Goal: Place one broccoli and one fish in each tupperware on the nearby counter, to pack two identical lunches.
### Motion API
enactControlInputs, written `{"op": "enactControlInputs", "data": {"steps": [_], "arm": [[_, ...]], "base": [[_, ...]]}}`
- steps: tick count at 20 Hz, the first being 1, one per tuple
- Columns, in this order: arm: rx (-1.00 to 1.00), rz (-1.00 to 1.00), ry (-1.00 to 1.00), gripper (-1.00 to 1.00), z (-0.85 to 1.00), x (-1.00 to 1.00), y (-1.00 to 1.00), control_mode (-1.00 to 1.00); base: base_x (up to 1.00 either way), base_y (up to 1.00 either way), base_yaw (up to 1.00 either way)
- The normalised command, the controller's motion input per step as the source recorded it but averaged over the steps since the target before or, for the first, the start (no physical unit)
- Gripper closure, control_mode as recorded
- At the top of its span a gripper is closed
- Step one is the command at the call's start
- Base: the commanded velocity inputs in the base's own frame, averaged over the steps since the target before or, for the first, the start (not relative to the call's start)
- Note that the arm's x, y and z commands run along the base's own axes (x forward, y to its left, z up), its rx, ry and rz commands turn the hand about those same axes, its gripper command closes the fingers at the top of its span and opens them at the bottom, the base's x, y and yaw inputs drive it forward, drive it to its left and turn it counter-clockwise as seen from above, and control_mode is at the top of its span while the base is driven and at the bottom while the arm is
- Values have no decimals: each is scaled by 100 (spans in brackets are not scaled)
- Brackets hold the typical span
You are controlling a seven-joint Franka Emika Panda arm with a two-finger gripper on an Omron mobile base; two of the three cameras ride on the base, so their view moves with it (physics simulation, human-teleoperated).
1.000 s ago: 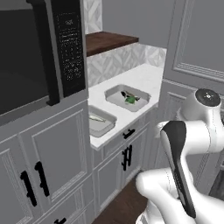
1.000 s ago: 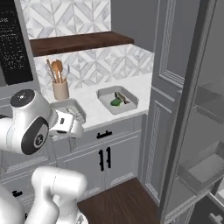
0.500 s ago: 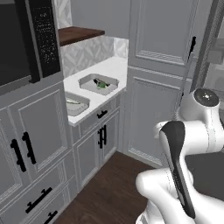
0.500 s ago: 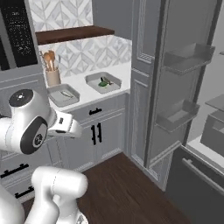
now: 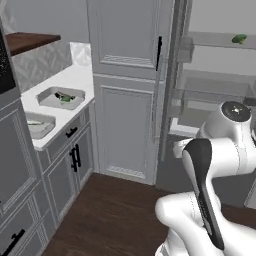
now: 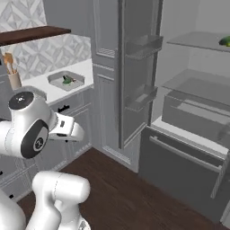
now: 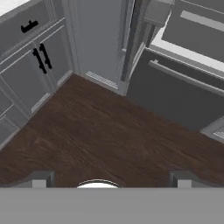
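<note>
On the white counter (image 5: 75, 77) at the left stand two light-grey tupperware. The far tupperware (image 5: 50, 102) holds a green broccoli (image 5: 65, 98) with a small dark thing beside it. The near tupperware (image 5: 36, 125) shows too little for me to tell its contents. The far tupperware (image 6: 56, 77) and its broccoli (image 6: 67, 80) also show in the right base view. Another green lump, seemingly broccoli (image 5: 239, 38), lies on an upper shelf of the open fridge (image 6: 226, 41). No fish can be made out. My gripper (image 7: 109, 179) hangs open and empty over the dark wood floor, far from the counter.
Grey cabinets with black bar handles (image 7: 41, 59) run under the counter. A tall grey cupboard (image 5: 127, 100) stands between counter and fridge. The fridge door (image 6: 134, 72) stands open, its drawer front (image 7: 183, 83) low ahead. A utensil pot (image 6: 13, 77) sits on the counter.
The whole picture has swung right as the base moved: the counter slid to the left edge and the open fridge came into view. The gripper stays open.
</note>
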Motion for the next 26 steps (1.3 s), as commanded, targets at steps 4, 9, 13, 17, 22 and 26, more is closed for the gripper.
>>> {"op": "enactControlInputs", "data": {"steps": [4, 9, 13, 17, 22, 26], "arm": [[0, 0, 0, -100, 0, 0, 0, 100], [0, 0, 0, -100, 0, 0, 0, 100], [0, 0, 0, -100, 0, 0, 0, 100], [0, 0, 0, -100, 0, 0, 0, 100], [0, 0, 0, -100, 0, 0, 0, 100], [0, 0, 0, -100, 0, 0, 0, 100]], "base": [[0, -38, -49], [5, -31, -38], [9, -6, -32], [36, 0, -27], [25, -29, -33], [39, -10, -29]]}}
